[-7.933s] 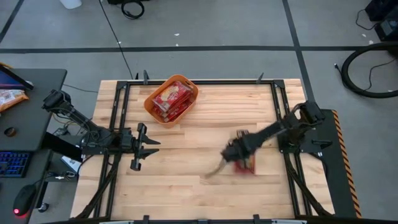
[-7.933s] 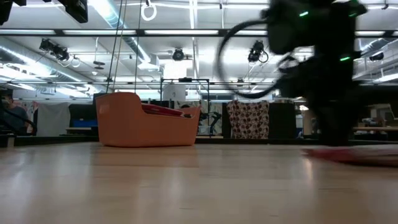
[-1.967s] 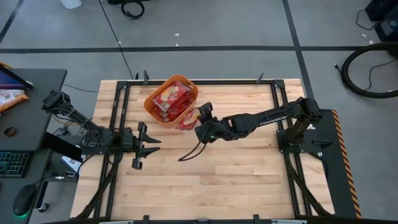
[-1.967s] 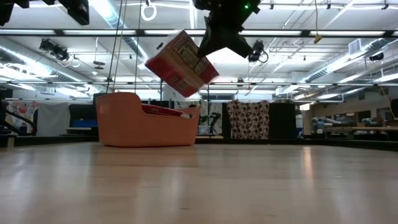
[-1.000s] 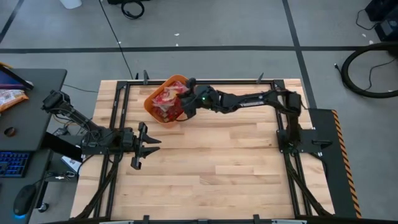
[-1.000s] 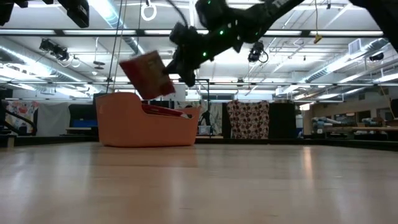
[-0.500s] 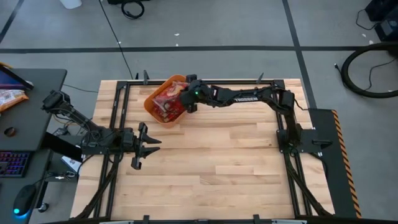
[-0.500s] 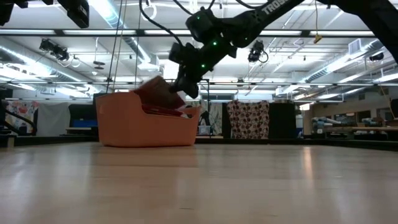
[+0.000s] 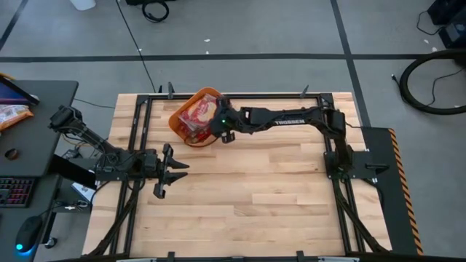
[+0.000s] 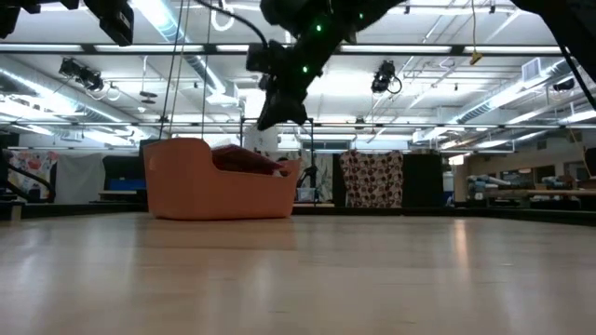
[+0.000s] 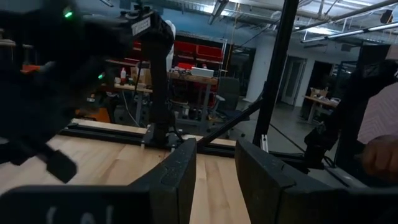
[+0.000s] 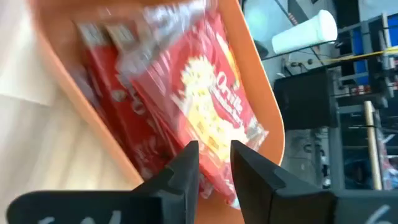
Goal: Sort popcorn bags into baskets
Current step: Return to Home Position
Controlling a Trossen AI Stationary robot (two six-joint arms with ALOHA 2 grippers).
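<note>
Right gripper [image 9: 218, 125] is hovering over the orange tub [image 9: 175, 122], right above the tub's rim on the side facing the right arm's base. In the low view the right gripper [image 10: 279, 110] is hanging above the tub [image 10: 186, 186], clear of the rim and not touching it. The right wrist view is showing its fingers [image 12: 189, 168] sitting slightly apart with nothing between them, so released and empty.

Popcorn bags [image 9: 193, 116] are lying inside the tub, stacked and overlapping, filling most of it. In the right wrist view, one red popcorn bag [image 12: 205, 112] is lying on top with its yellow picture facing up, leaning against the tub wall [image 12: 264, 93]. In the low view a dark red edge [image 10: 247, 160] is poking just over the rim.

Left gripper [image 9: 175, 167] is waiting well apart from the tub, off its front-left, high over the wooden table [image 9: 255, 189]. Its fingers [image 11: 183, 168] are standing apart, gripping nothing.

No red bags are showing on the table outside the tub. A paler packet [image 9: 11, 113] is lying on the dark desk, far left of the tub.
</note>
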